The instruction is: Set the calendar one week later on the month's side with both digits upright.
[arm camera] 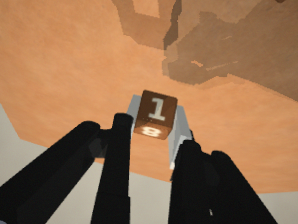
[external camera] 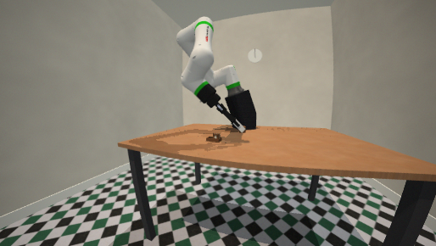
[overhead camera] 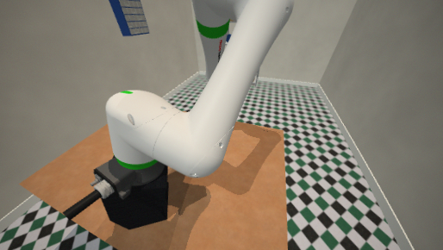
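In the wrist view my gripper (arm camera: pixel 154 113) is shut on a small brown cube (arm camera: pixel 154 115) whose face toward the camera shows a white 1. The cube hangs above the wooden table. In the exterior view the gripper (external camera: pixel 238 126) is low over the table, a little to the right of the small brown tray (external camera: pixel 213 139). The cube is too small to make out there. In the top view the arm hides the tray and the gripper.
The arm's black base (external camera: pixel 243 109) stands on the table just behind the gripper. The table edge and the pale wall show at the lower left of the wrist view. A blue panel (overhead camera: pixel 129 16) hangs high on the wall in the top view.
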`<state>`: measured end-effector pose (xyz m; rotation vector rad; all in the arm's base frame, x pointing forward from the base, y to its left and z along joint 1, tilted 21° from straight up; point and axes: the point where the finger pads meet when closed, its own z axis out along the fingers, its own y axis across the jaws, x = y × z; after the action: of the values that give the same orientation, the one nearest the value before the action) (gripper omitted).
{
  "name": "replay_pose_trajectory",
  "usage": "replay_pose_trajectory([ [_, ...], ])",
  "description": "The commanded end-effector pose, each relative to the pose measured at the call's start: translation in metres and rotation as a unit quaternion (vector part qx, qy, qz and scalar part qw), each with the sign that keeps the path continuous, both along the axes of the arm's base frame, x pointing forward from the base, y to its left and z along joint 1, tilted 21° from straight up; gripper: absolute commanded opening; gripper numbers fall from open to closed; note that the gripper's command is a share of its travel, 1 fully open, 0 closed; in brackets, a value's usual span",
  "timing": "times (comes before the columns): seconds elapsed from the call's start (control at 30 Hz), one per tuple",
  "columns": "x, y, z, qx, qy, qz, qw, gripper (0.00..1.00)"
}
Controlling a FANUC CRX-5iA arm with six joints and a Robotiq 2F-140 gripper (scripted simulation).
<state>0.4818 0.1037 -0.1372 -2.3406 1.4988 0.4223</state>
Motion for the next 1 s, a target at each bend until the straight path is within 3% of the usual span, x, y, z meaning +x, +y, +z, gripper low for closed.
replay_pose_trajectory([
  [0.0, 0.001, -0.001, -0.003, 0.000, 0.000, 0.000, 1.000, 0.17],
  [0.97, 0.011, -0.012, -0.042, 0.000, 0.000, 0.000, 1.000, 0.17],
])
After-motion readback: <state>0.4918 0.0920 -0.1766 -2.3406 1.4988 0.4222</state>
